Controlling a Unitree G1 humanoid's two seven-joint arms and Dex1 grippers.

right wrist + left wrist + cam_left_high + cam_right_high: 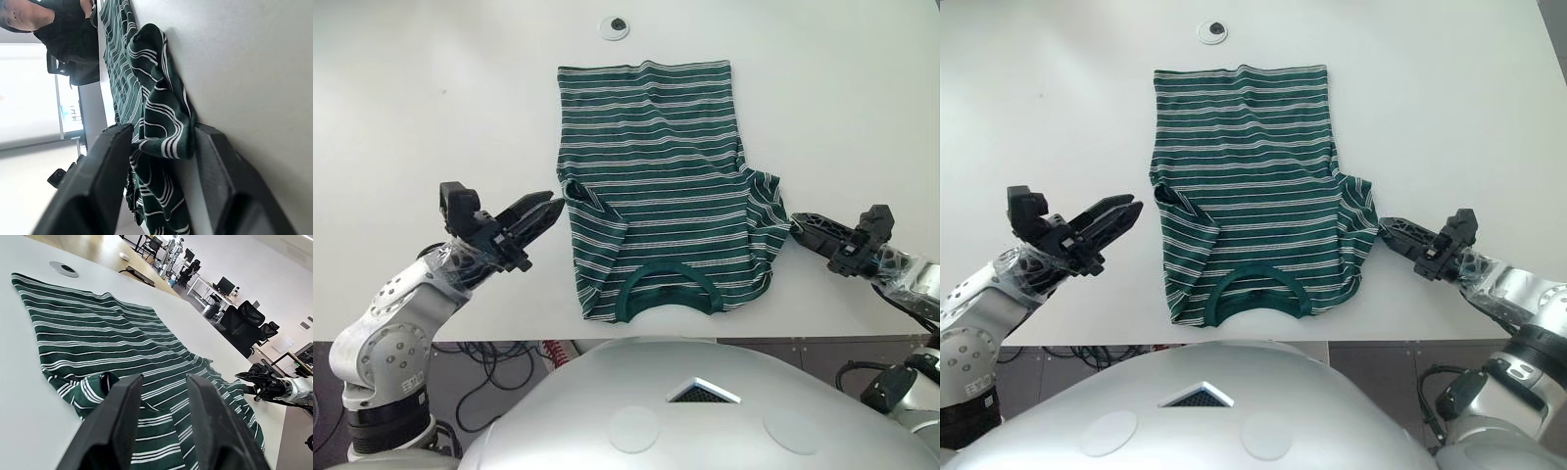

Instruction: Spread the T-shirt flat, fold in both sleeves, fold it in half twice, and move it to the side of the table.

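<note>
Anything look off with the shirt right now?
Yes. The T-shirt's right sleeve is bunched into a wrinkled lump at the body's edge instead of lying flat, with the open right gripper at it. The left sleeve is tucked in, also rumpled. The hem end lies fairly smooth.

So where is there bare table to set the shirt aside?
Bare table lies either side of the shirt, farther back than the left gripper and right gripper. Beside the shirt's near half, where those two sit, it is crowded; past the hem the round cap leaves little room.
</note>
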